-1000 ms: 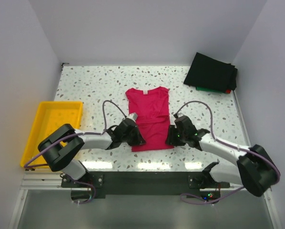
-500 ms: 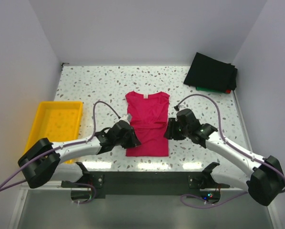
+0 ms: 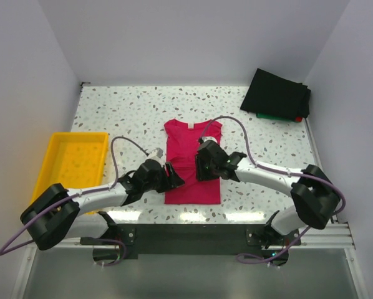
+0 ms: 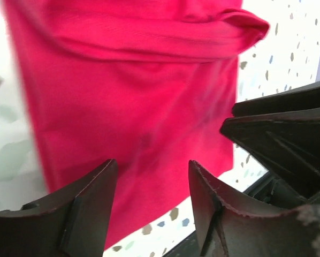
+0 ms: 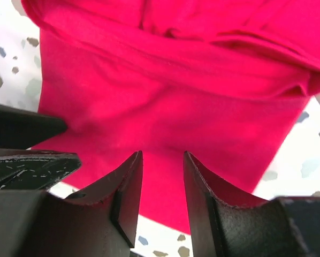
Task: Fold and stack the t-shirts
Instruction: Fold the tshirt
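Yellow plastic makes one shallow tray (image 3: 74,163) with low walls, on the left of the white speckled table (image 3: 124,112). Next, the left gripper (image 3: 176,179) hangs over the near left edge of one soft crimson-pink cloth t-shirt (image 3: 193,149). Its two dark fingers (image 4: 80,209) are wide apart and hold nothing. That t-shirt lies flat in the middle with its sides folded in. The right gripper (image 3: 201,169) is over it, fingers a little apart, pinching nothing. Far right sits one pile of folded t-shirts (image 3: 279,93), black on top, with green and red edges below.
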